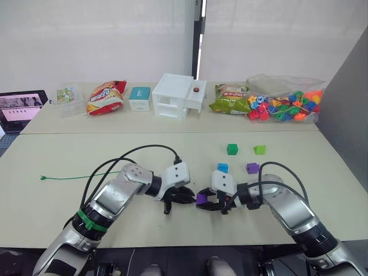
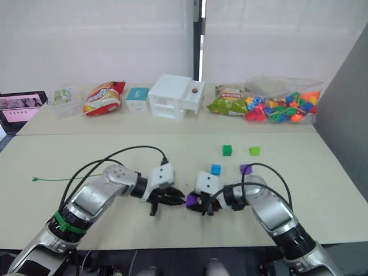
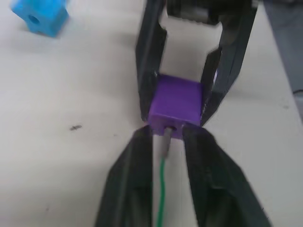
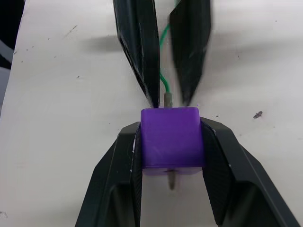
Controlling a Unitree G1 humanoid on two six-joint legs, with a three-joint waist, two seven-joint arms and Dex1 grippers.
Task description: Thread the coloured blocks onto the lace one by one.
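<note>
My right gripper point(image 1: 203, 201) is shut on a purple block point(image 4: 171, 139), held just above the table. The lace's grey tip point(image 3: 166, 142) goes into the block's hole and pokes out of the far side point(image 4: 171, 180). My left gripper point(image 1: 188, 196) faces the block, its fingers point(image 3: 137, 161) a little apart on either side of the thin green lace point(image 3: 161, 189) without pinching it. The rest of the lace point(image 1: 80, 175) trails left across the table. A blue block point(image 1: 222, 168), a second purple block point(image 1: 252, 168), a dark green block point(image 1: 232, 149) and a lime wedge point(image 1: 260, 149) lie beyond the right gripper.
Along the back table stand a bag of coloured beads point(image 1: 284, 104), two snack bags point(image 1: 105, 96) point(image 1: 229, 99), a white box point(image 1: 177, 95), a teal box point(image 1: 140, 98) and a laptop point(image 1: 20, 108). Black cables point(image 1: 144, 148) arch over my arms.
</note>
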